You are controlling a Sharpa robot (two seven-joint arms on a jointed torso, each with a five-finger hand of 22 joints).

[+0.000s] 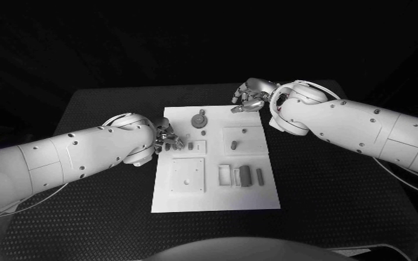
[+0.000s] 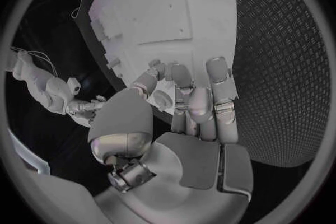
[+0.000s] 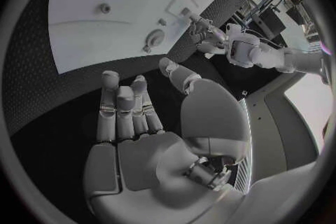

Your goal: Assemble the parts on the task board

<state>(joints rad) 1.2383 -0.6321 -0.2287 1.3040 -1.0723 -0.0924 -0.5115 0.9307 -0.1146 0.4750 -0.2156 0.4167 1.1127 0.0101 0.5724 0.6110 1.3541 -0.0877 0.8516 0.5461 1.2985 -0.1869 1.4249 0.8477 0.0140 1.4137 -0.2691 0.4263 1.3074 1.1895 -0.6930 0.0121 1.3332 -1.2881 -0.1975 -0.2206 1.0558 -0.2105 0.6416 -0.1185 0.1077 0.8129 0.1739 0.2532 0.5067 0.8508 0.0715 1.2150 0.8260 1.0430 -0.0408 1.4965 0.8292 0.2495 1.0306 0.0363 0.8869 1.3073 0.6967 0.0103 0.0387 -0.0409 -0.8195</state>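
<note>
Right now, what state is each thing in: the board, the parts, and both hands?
Task board: flat on the black table, neither hand on it.
Round part: on the board's far end, free.
Peg: standing in its square recess.
Dark bar: lying beside the trays, untouched.
Left hand: at the board's left edge, fingers curled, whether it holds anything unclear.
Right hand: beyond the board's far right corner, empty, fingers apart.

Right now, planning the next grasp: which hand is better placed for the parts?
Left. The left hand hovers over the board's edge beside a part; the right hand sits beyond its far corner.
</note>
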